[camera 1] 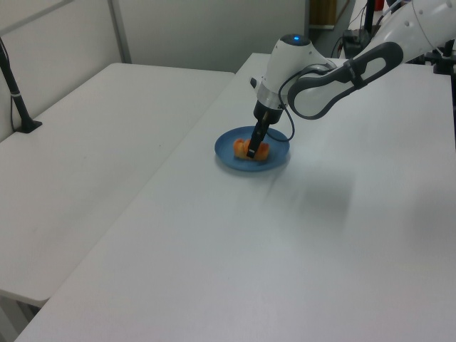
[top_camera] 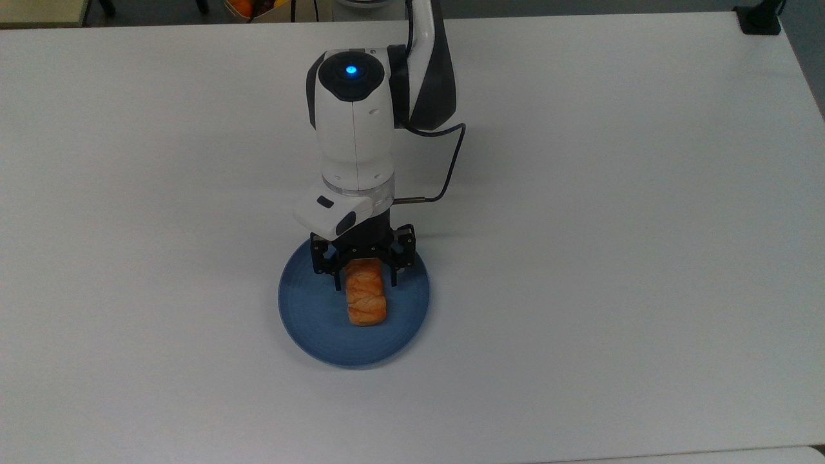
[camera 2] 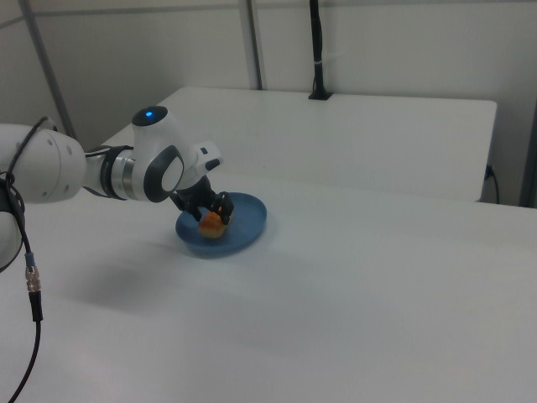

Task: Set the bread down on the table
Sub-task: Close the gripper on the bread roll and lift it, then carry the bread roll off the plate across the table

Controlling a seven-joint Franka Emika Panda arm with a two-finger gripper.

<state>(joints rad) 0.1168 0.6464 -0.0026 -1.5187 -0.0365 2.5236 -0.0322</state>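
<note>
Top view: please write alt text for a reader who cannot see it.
A white robot arm's hand reaches down over a bread roll lying on a round blue plate, one finger on each side of the roll's far end. The plate sits on a plain white table.

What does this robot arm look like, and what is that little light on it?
The arm is glossy white with rounded segments and dark grey joint sections. A round black cap on top carries a glowing blue light. A thin black cable loops along its side. The gripper is black metal with two slim fingers.
</note>
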